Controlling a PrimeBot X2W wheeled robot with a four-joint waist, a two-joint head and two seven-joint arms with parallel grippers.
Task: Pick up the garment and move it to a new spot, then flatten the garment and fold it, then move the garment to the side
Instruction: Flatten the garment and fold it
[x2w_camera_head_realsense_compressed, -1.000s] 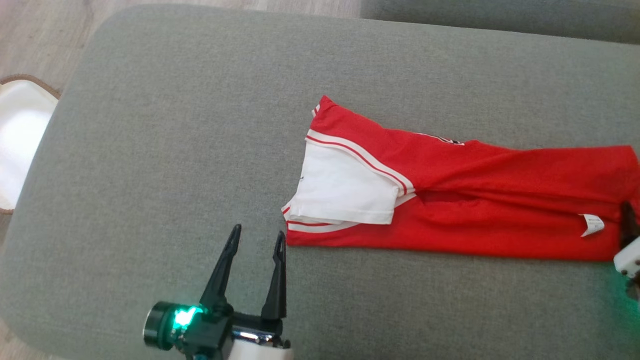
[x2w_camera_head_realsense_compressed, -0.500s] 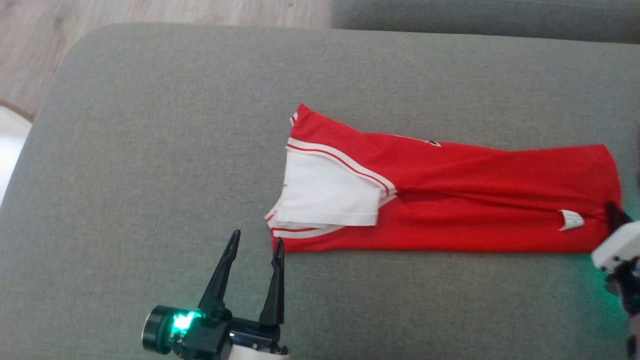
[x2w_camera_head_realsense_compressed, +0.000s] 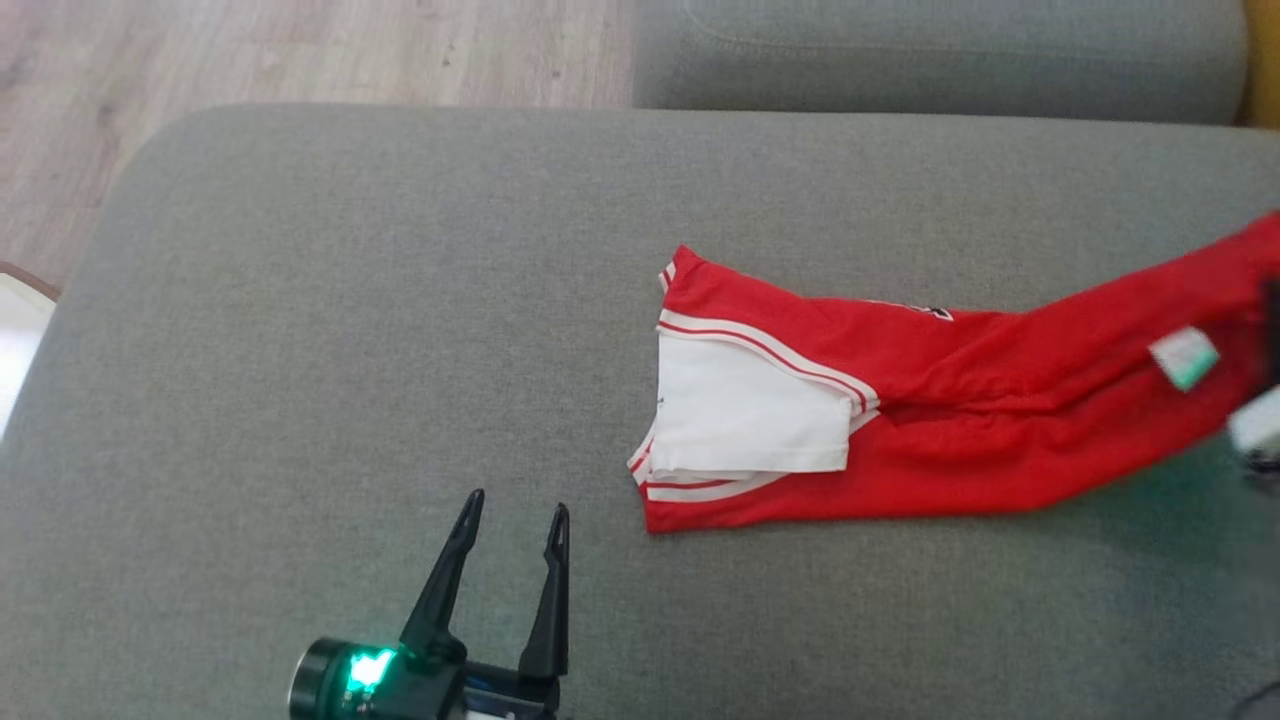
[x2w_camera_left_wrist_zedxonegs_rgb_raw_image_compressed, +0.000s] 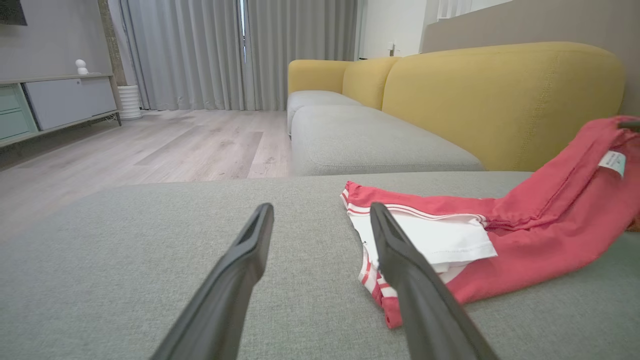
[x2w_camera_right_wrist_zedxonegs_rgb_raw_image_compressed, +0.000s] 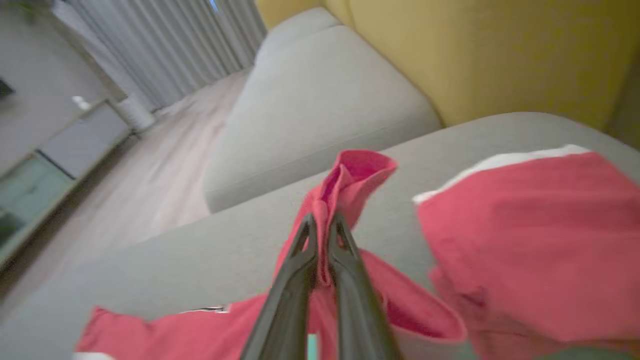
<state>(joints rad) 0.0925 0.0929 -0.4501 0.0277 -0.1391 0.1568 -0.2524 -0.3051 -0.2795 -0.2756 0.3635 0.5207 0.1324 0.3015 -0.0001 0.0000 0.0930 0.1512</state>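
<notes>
The red fabric garment (x2w_camera_head_realsense_compressed: 950, 430) with white striped trim lies on the grey upholstered cushion (x2w_camera_head_realsense_compressed: 350, 350) in the right half of the head view. Its white-panelled end is flat near the centre and its other end rises toward the right edge. In the right wrist view the right gripper (x2w_camera_right_wrist_zedxonegs_rgb_raw_image_compressed: 324, 220) is clamped on a fold of that red cloth. The left gripper (x2w_camera_head_realsense_compressed: 517, 502), at the bottom left of centre, has its fingers apart and empty, near the garment's corner.
</notes>
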